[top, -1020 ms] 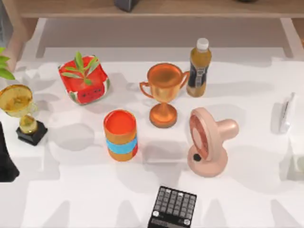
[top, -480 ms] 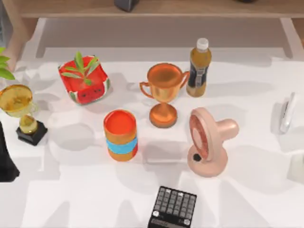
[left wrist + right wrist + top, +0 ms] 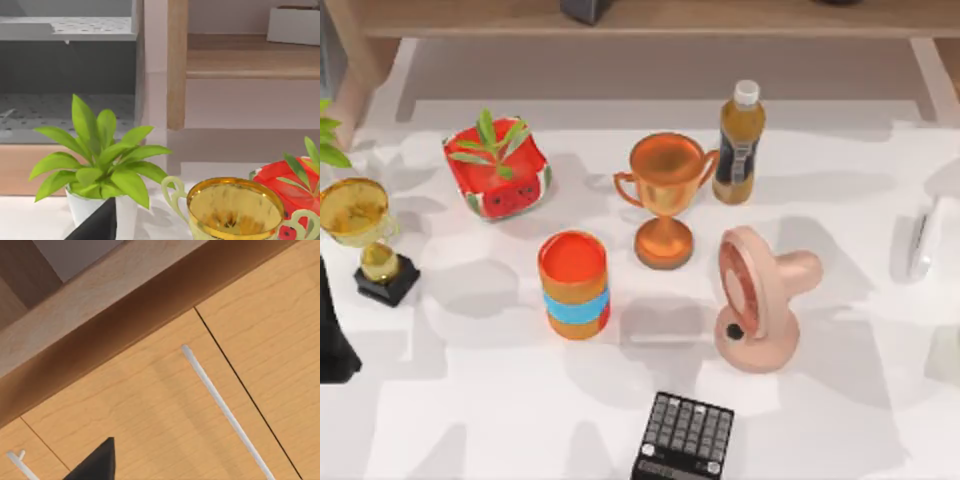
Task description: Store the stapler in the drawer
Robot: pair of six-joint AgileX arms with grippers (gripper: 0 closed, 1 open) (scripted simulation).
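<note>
1. Over the last second the table's contents keep their places; the stapler [image 3: 923, 238] lies where it did, at the far right edge of the top view, well apart from the pink fan [image 3: 758, 300]
2. What shifts is the shading: broad shadows spread across the right half of the table [image 3: 470, 420], which suggests the right arm is travelling somewhere above that side
3. The right wrist view faces a closed wooden drawer front [image 3: 150, 415] with a white bar handle [image 3: 225, 410], a dark tip of the right gripper [image 3: 95, 462] at its lower edge; I cannot tell whether its fingers are open or closed
4. I judge the drawer comes first: it looks shut, so it must be pulled open before the stapler can go in
5. The left arm sits parked at the left edge, its left gripper [image 3: 97, 225] near the potted plant [image 3: 100, 165] and gold cup [image 3: 232, 207]; finger state I cannot tell
6. The white tabletop is crowded: watermelon planter [image 3: 497, 168], orange can [image 3: 574, 285], copper trophy [image 3: 665, 198], amber bottle [image 3: 738, 142], calculator [image 3: 685, 438]; wooden shelving [image 3: 650, 18] stands behind
</note>
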